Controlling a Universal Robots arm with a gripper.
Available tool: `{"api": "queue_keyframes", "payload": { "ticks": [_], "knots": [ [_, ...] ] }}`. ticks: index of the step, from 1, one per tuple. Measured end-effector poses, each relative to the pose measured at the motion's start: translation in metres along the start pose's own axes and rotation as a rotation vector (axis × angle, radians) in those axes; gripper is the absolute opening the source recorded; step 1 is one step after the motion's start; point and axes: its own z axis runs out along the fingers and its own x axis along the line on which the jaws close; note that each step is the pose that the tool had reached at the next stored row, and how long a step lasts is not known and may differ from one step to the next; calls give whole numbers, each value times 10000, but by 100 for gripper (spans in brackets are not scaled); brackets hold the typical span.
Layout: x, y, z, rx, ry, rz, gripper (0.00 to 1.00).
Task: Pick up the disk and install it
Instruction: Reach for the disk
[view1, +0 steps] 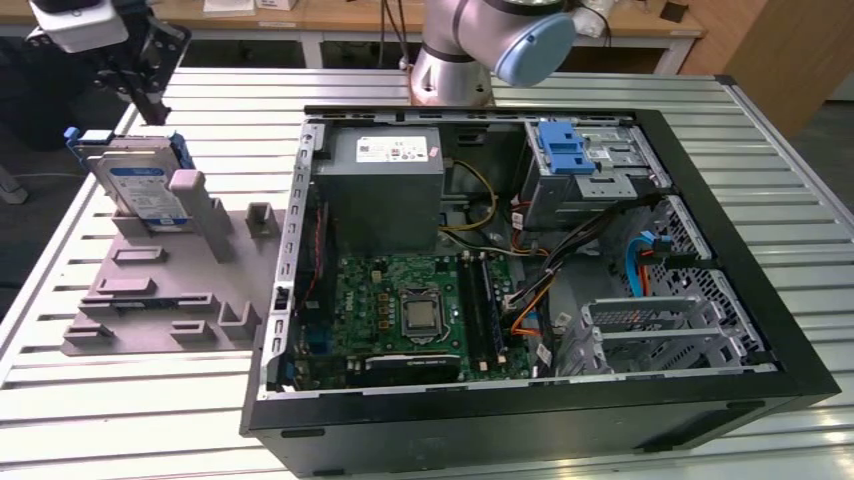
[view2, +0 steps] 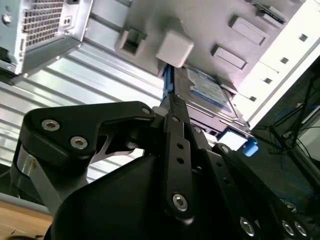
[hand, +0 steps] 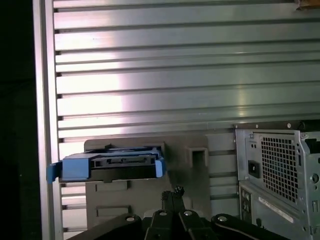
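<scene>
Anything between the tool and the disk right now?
Nothing visible. The tool hangs above the disk, which stands on edge in the grey fixture beside the open computer case. Only open air shows between them.

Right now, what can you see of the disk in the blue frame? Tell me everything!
The disk is a flat silver rectangle with a white-and-blue label on its face, clipped in a blue plastic frame. It stands on edge, leaning a little, slotted in a grey holder to the exterior view's left of the open computer case. As far as shows, only the holder touches it. The tool hangs close over it.
</scene>
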Motion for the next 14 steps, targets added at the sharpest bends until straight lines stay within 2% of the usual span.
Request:
{"api": "queue_keyframes", "payload": {
  "ticks": [5, 6, 10, 14],
  "knots": [
    [223, -2, 9, 0, 7, 0, 11],
    [246, 1, 9, 1, 8, 0, 11],
    [255, 1, 8, 2, 10, 1, 11],
    [395, 1, 11, 1, 8, 1, 11]
  ]
}}
